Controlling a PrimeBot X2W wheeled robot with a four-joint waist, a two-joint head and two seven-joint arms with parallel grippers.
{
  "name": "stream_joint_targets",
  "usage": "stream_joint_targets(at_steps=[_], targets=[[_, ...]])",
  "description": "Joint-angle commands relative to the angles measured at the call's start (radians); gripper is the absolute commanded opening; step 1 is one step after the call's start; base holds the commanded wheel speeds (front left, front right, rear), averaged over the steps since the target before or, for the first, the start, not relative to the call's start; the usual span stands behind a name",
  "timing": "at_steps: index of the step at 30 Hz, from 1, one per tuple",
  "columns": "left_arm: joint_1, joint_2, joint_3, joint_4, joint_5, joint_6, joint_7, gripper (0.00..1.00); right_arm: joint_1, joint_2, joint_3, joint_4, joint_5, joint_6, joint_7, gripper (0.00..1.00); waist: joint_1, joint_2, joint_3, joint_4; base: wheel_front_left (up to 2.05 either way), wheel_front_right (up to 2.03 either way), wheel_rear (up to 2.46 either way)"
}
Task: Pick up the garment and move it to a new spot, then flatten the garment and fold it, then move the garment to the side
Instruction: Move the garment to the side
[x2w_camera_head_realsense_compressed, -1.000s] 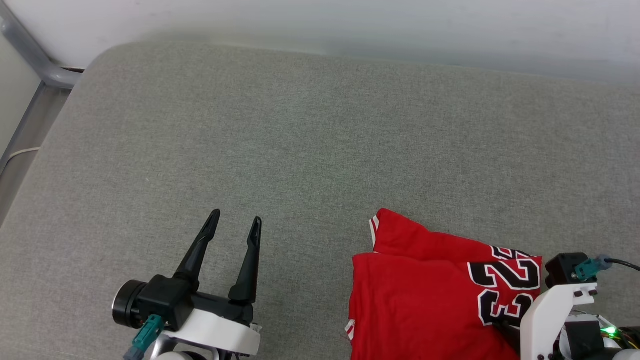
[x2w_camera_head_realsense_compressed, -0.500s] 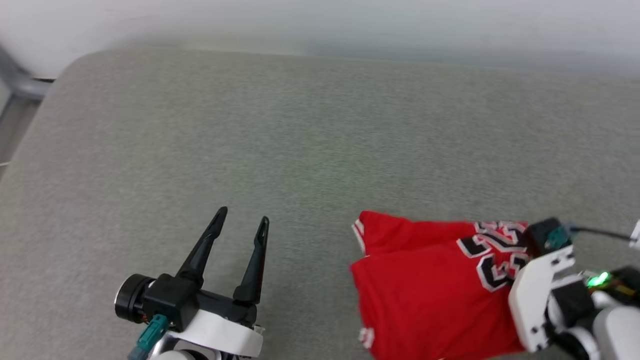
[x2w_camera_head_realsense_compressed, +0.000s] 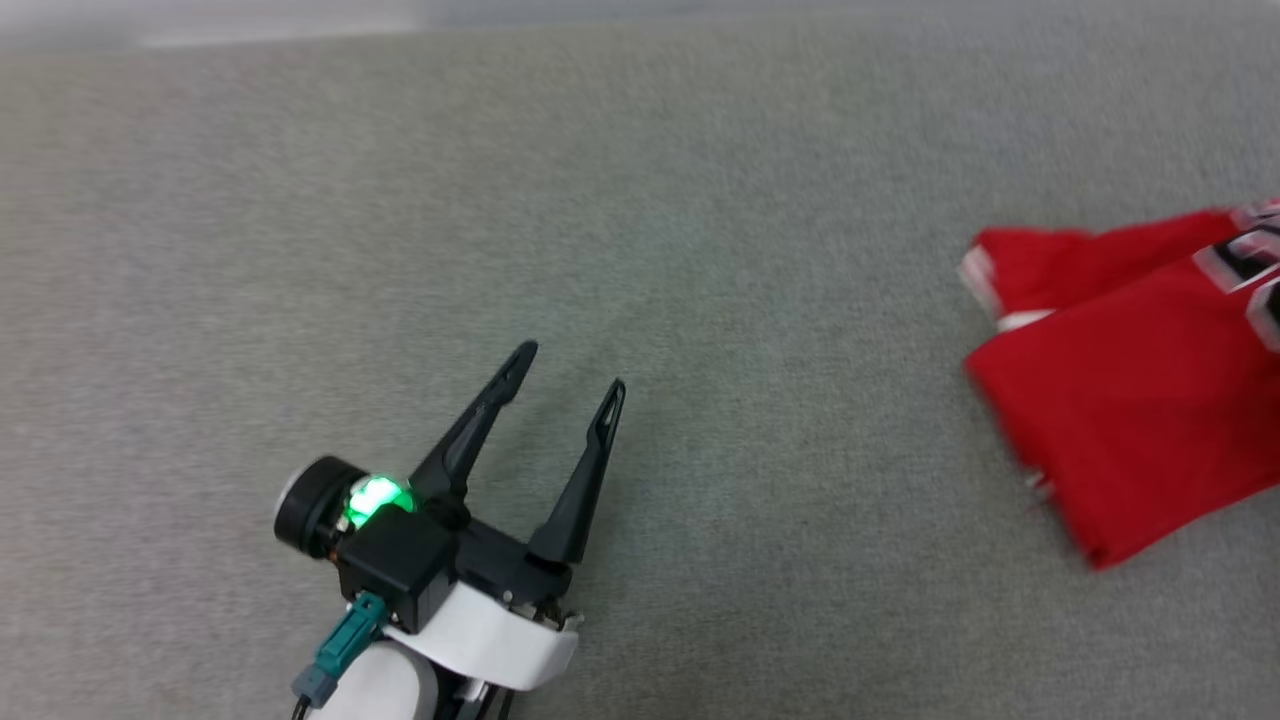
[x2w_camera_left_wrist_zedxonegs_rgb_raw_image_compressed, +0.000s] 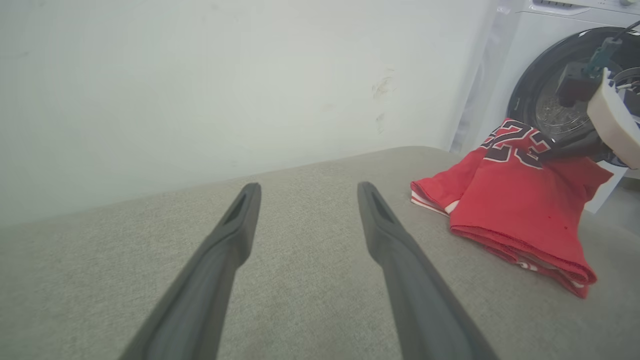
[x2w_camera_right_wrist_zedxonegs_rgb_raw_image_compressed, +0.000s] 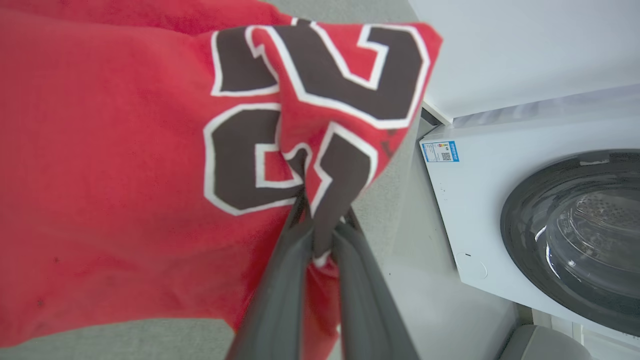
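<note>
My right gripper (x2w_camera_right_wrist_zedxonegs_rgb_raw_image_compressed: 324, 210) is pinching a bunched fold of the red jersey (x2w_camera_right_wrist_zedxonegs_rgb_raw_image_compressed: 125, 175) at its black, white-outlined number, with the fingers pressed almost together. My left gripper (x2w_camera_head_realsense_compressed: 570, 368) is spread wide, gripping nothing, over the grey woven cushion (x2w_camera_head_realsense_compressed: 700, 200). The soft, folded jersey is being carried at the cushion's right end, near a white washing machine (x2w_camera_right_wrist_zedxonegs_rgb_raw_image_compressed: 480, 200).

A grey woven-fabric cushion (x2w_camera_head_realsense_compressed: 640, 250) lay against a plain white wall (x2w_camera_left_wrist_zedxonegs_rgb_raw_image_compressed: 200, 90). Beside it stood a white washing machine (x2w_camera_right_wrist_zedxonegs_rgb_raw_image_compressed: 475, 200) with a round dark door (x2w_camera_right_wrist_zedxonegs_rgb_raw_image_compressed: 575, 240)

Probably a home laundry corner: front-loading washing machine (x2w_camera_right_wrist_zedxonegs_rgb_raw_image_compressed: 540, 220) beside grey upholstered cushion (x2w_camera_head_realsense_compressed: 640, 250).
</note>
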Motion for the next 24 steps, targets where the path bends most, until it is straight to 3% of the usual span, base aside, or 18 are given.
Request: stream_joint_targets(at_steps=[1, 6, 9, 16, 24], targets=[[-0.030, 0.016, -0.012, -0.020, 0.001, 0.001, -0.002, 1.00, -0.041, -0.039, 0.002, 0.047, -0.007, -0.002, -0.043, 0.00, -0.0001, 0.0000, 0.076, -0.055, 0.00, 0.00, 0.00], [-0.093, 0.062, -0.047, -0.080, 0.013, 0.001, -0.002, 1.00, -0.136, -0.114, -0.003, 0.221, -0.010, -0.002, -0.167, 0.00, -0.0001, 0.0000, 0.160, -0.077, 0.00, 0.00, 0.00], [-0.118, 0.081, -0.051, -0.114, 0.020, 0.001, -0.002, 1.00, -0.192, -0.125, -0.034, 0.321, -0.020, -0.002, -0.232, 0.00, -0.0001, 0.0000, 0.208, -0.085, 0.00, 0.00, 0.00], [-0.151, 0.116, -0.053, -0.184, 0.032, 0.001, -0.002, 1.00, -0.308, -0.102, -0.122, 0.494, -0.085, -0.002, -0.350, 0.00, -0.0001, 0.0000, 0.294, -0.082, 0.00, 0.00, 0.00], [-0.162, 0.120, -0.054, -0.213, 0.040, 0.001, -0.002, 1.00, -0.379, -0.064, -0.196, 0.617, -0.150, -0.002, -0.390, 0.00, -0.0001, 0.0000, 0.327, -0.068, 0.00, 0.00, 0.00]])
